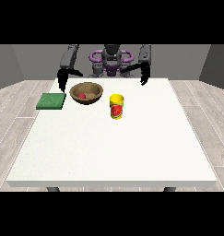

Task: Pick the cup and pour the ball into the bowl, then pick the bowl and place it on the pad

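The small red ball [81,95] already lies in the round brown wooden bowl [87,92] just beside the hand at the view's left [62,79], whose finger state cannot be told; a careless lift toward the flat green pad [51,101] could tip it.

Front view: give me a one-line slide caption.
Red ball lies in brown bowl, between green pad and upright yellow cup.

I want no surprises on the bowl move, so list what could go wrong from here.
1. The red ball already lies in the bowl; tilting the bowl in the lift could roll it out.
2. The pad sits close beside the bowl, at the table edge; a short or long placement may leave the bowl half off it.
3. The cup stands upright near the bowl; a sweeping arm might knock it.
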